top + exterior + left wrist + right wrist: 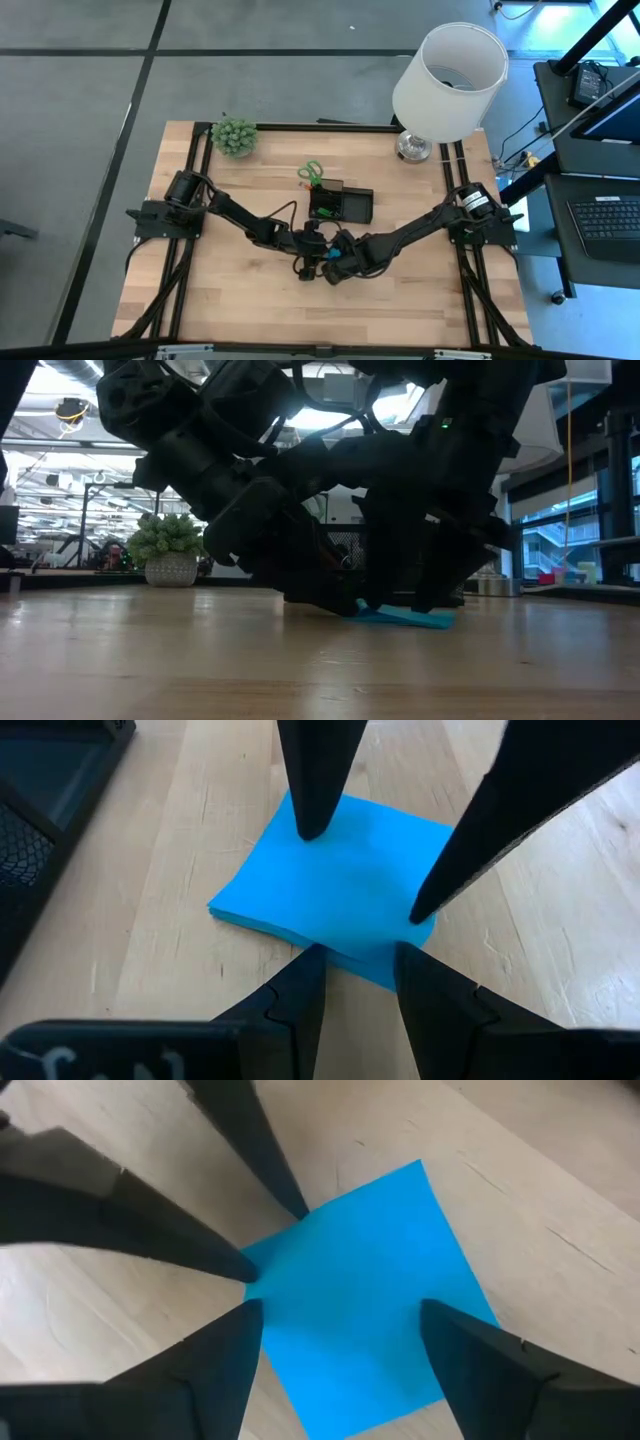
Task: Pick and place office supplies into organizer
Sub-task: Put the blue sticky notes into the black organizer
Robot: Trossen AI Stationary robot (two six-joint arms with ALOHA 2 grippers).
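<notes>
Arms hiding most of blue sticky-note pad (335,885), right fingers (215,1370) spread astride it, left fingers (300,995) parted at its edge

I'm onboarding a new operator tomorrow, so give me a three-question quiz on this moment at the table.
1. True or false: the blue sticky-note pad already lies inside the black organizer.
2. Multiple choice: which grippers are down at the pad? A) only the left gripper B) only the right gripper C) both
3. Short answer: what green-handled thing shows at the organizer's far-left corner in the high view?

Key:
1. False; it lies on the wooden table, near the organizer.
2. C; both stand open, fingertips at the pad's edges.
3. The scissors.
</notes>
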